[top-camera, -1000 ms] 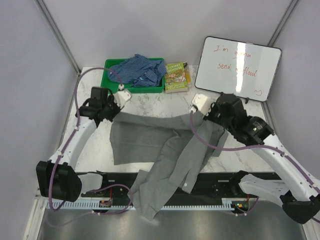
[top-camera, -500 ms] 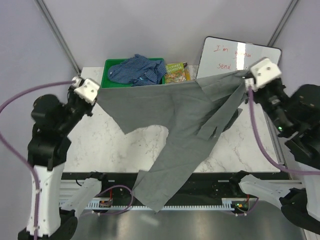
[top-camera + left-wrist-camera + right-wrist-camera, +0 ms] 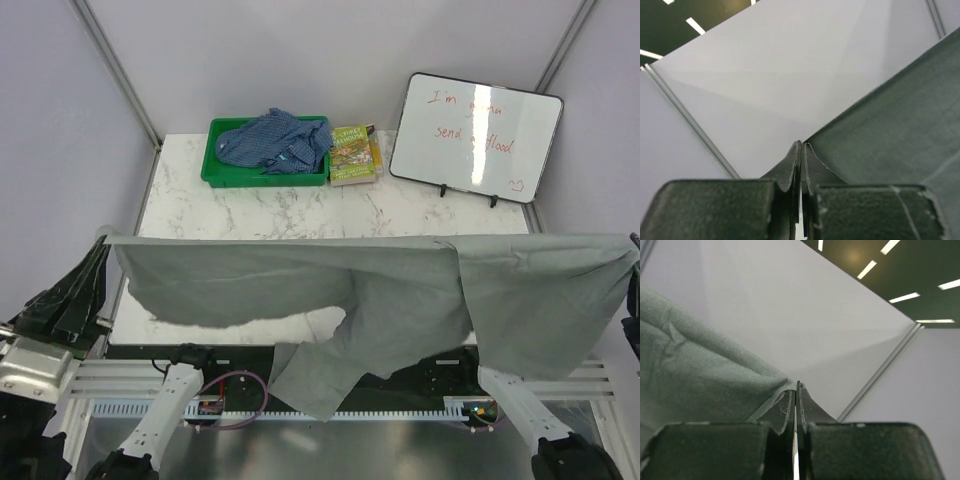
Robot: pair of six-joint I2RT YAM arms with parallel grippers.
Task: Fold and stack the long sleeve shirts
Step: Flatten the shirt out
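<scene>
Jaws of both arms clamp opposite ends of the grey shirt [image 3: 400, 290] — stretched crosswise, aloft above the near edge of the counter [image 3: 300, 215].

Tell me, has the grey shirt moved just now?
Yes. The grey shirt is lifted off the table and stretched sideways, now reaching past the green tray leftward and the whiteboard rightward.

Between my left pincer [image 3: 801, 150] and right pincer [image 3: 795, 390] one shirt [image 3: 380, 290] hangs stretched across the near edge of the table [image 3: 300, 215] (a part trails down in front). Behind it, at the far edge, a tray [image 3: 215, 172] holds the other shirt [image 3: 275, 140]; a book [image 3: 350, 155] lies just right of the tray, and a whiteboard [image 3: 475, 135] stands further right.
</scene>
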